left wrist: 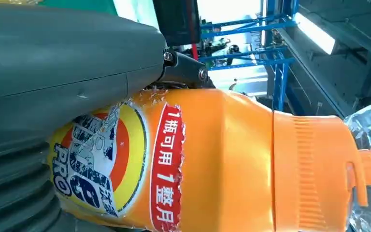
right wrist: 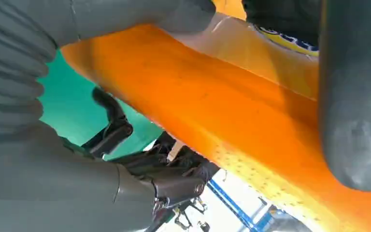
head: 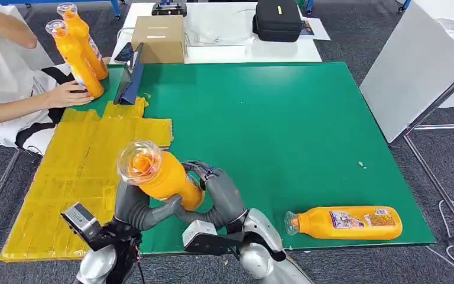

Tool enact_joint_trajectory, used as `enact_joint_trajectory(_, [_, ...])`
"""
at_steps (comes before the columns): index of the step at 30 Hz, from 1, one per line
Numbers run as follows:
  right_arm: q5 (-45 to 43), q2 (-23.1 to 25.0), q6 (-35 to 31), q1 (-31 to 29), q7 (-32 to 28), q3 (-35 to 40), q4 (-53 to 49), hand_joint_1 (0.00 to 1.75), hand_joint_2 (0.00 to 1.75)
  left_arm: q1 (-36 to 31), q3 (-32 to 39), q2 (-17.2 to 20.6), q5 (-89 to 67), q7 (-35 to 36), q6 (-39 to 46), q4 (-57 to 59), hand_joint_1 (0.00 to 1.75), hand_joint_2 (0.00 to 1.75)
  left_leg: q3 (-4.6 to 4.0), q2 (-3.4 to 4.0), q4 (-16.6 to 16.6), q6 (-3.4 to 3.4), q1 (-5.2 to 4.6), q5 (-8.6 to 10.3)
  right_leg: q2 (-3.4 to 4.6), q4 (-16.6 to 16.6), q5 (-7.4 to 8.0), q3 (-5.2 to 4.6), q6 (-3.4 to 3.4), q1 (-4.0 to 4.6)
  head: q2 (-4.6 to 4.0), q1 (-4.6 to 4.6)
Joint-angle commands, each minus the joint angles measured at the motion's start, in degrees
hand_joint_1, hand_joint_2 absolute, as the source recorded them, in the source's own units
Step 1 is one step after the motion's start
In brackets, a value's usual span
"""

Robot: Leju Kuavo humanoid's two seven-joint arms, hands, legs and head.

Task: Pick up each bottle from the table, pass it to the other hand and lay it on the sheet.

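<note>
Bottle sits at lower centre of the head view, raised above the mat, cap tilted toward the camera. Left hand and right hand both clamp its lower body, mid-handover by appearance. Body is rigid plastic, glossy, probably slippery and fairly heavy if full; grip the labelled midsection, not the clear cap. Sheet lies at lower left. Second bottle lies at lower right. At upper left, a person's hand rests on two standing bottles.
</note>
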Motion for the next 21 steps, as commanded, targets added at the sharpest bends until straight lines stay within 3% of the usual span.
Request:
enact_joint_trajectory(1, [-5.71, -3.02, -10.21, 5.97, -4.4, -8.52, -11.04, 0.0, 1.75, -2.12, 5.05, 2.68, -11.09, -2.24, 15.93, -2.17, 1.75, 1.75, 0.17, -0.12, -0.04, 0.04, 0.0, -0.05, -0.19, -0.05, -0.1, 0.24, -0.07, 0.03, 0.0, 0.02])
enact_joint_trajectory(3, [-7.86, -5.82, -10.66, 10.62, -4.49, -13.09, -18.94, 0.0, 1.75, -3.42, 10.64, 7.0, -12.8, 1.44, 17.19, -3.44, 1.75, 1.75, 0.16, -0.18, -0.01, 0.04, 0.01, -0.07, -0.26, -0.01, -0.14, 0.25, -0.1, 0.04, 0.0, 0.0])
enact_joint_trajectory(5, [-8.27, -6.18, -9.44, 13.22, -5.04, -16.92, -22.21, 0.0, 1.75, -5.18, 16.07, 7.74, -18.96, 2.59, 17.92, -2.15, 1.75, 1.75, 0.18, -0.2, -0.04, 0.02, 0.01, -0.06, -0.27, -0.03, -0.14, 0.26, -0.11, 0.04, 0.0, 0.0])
enact_joint_trajectory(7, [-4.76, -5.68, -10.98, 13.96, -6.12, -18.52, -22.93, 0.0, 1.75, -8.74, 19.13, 7.94, -35.84, 6.2, 25.49, 2.05, 1.75, 1.75, 0.26, -0.2, -0.07, 0.02, 0.0, -0.06, -0.27, -0.04, -0.14, 0.34, -0.12, 0.03, 0.0, 0.02])
enact_joint_trajectory(13, [-5.92, -6.59, -10.21, 12.81, -5.93, -17.71, -23.92, 0.0, 1.75, -15.52, 18.47, 11.72, -56.44, 14.34, 27.78, 17.98, 1.75, 1.75, 0.58, -0.18, -0.21, 0.03, 0.01, -0.04, -0.31, -0.15, -0.13, 0.6, -0.21, 0.07, 0.0, -0.02])
enact_joint_trajectory(15, [-3.32, -8.32, -10.42, 12.38, -5.99, -17.44, -25.14, 0.0, 1.75, -17.74, 15.78, 13.58, -64.78, 17.16, 25.96, 24.36, 1.75, 1.75, 0.39, -0.18, -0.17, 0.03, -0.02, 0.02, -0.3, -0.11, -0.07, 0.38, -0.13, 0.01, 0.0, 0.02])
enact_joint_trajectory(17, [-2.17, -10.63, -10.52, 10.44, -5.77, -17.51, -26.78, 0.0, 1.75, -22.72, 10.87, 15.22, -80.71, 24.77, 27.73, 36.74, 1.75, 1.75, 0.31, -0.17, -0.13, 0.02, -0.02, 0.06, -0.21, -0.07, -0.06, 0.31, -0.1, -0.02, 0.0, 0.0])
enact_joint_trajectory(20, [0.6, -13.12, -9.72, 7.78, -4.75, -18.14, -27.7, 0.0, 1.75, -28.76, 6.11, 15.3, -88.45, 27.04, 27.99, 53.6, 1.75, 1.75, 0.36, -0.33, -0.18, 0.04, -0.05, 0.14, -0.44, -0.1, -0.03, 0.38, -0.11, -0.05, 0.0, 0.0])
enact_joint_trajectory(21, [0.6, -13.12, -9.72, 7.78, -4.75, -18.14, -27.7, 0.0, 1.75, -28.76, 6.11, 15.3, -88.45, 27.04, 27.99, 53.6, 1.75, 1.75, 0.28, -0.22, -0.14, 0.03, -0.06, 0.13, -0.32, -0.05, -0.01, 0.26, -0.07, -0.08, 0.0, 0.02])
